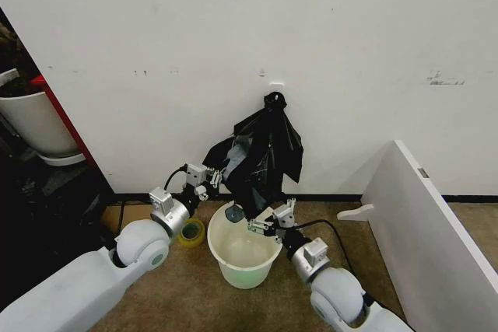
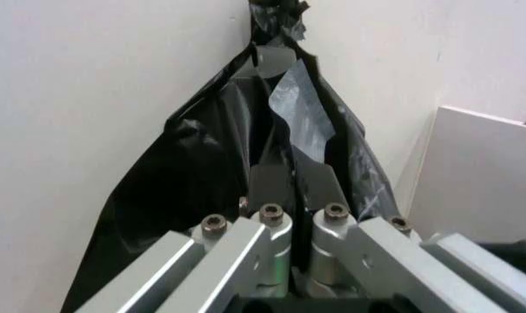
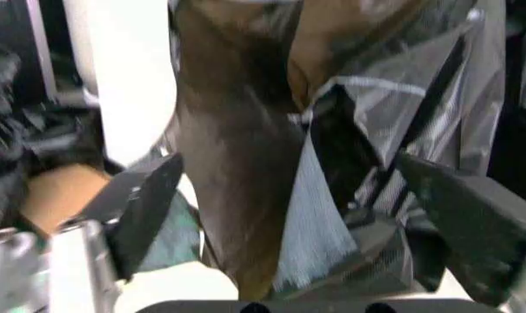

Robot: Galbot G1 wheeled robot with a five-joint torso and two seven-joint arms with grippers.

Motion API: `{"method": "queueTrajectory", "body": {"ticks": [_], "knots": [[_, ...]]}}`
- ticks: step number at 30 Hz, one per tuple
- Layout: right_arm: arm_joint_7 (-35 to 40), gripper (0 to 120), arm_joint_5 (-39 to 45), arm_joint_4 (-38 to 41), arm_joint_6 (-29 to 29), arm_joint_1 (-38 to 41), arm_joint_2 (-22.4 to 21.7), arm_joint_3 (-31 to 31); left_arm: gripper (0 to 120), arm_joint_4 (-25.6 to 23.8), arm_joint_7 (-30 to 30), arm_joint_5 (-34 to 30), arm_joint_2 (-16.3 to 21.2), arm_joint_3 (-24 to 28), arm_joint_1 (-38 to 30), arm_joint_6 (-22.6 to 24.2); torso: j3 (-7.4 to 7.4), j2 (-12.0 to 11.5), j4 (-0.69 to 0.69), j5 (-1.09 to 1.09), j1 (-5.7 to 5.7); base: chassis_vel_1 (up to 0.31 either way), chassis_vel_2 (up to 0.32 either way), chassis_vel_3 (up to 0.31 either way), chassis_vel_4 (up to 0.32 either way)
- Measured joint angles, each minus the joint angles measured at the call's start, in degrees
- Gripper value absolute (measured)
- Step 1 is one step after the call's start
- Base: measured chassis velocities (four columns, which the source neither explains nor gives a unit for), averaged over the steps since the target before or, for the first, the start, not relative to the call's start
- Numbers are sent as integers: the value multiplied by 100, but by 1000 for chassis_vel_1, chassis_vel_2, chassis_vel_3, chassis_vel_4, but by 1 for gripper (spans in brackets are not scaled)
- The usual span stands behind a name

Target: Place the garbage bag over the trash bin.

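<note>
Against the white wall (image 1: 233, 52) hangs the thin, glossy, crinkled black plastic garbage bag (image 1: 261, 157), gathered at its top where it is fixed to the wall and spreading loosely downward so that its lower edge dangles just above the round white plastic trash bin (image 1: 244, 258). The bin stands on the brown floor (image 1: 194, 293) close to the wall's base, with a small roll of yellow tape (image 1: 191, 232) just beside it on the robot's left. The left gripper (image 1: 208, 180) is at the bag's left edge, its fingers (image 2: 272, 186) pressed together on a fold of the film, as the left wrist view shows. The right gripper (image 1: 268, 221) sits at the bin's far rim under the bag's hem, its fingers (image 3: 145, 199) spread wide with plastic hanging between them, not yet pinched. By this, the step in hand is securing the bag's mouth on both sides. The next move likely calls for the right fingers to close on the hem opposite the left hold, so the opening can be pulled wide and drawn down over the rim.
</note>
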Motion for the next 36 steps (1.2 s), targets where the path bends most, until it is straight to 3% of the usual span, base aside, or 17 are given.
{"method": "queueTrajectory", "body": {"ticks": [6,8,16,24,29,34,36], "knots": [[266,64,65,-160,-753,369,61,-28,0,-31,41,10,-16,-11,51,0,0,0,0,0,0,0,0,0,0],[264,61,100,-165,-880,434,69,-30,0,-31,46,13,-16,-13,67,0,0,0,1,1,0,0,0,0,0],[97,27,590,-31,-1900,565,61,-77,0,-47,43,5,3,-65,94,0,0,0,0,0,0,0,0,0,0],[178,0,863,2,-1687,657,44,-11,0,-75,1,11,17,-92,129,-7,0,0,0,0,0,0,0,0,0],[174,0,1032,132,-1286,503,52,173,0,-137,-21,30,8,-234,277,-20,0,0,1,1,0,0,0,0,0],[39,0,1404,570,-844,-53,30,689,0,-355,-60,57,5,-714,831,-63,-1,0,-2,1,0,0,0,0,0],[-57,0,1645,917,-776,-429,-31,1004,0,-504,-76,66,-7,-935,1123,-80,-1,1,5,1,0,0,0,0,0]]}}
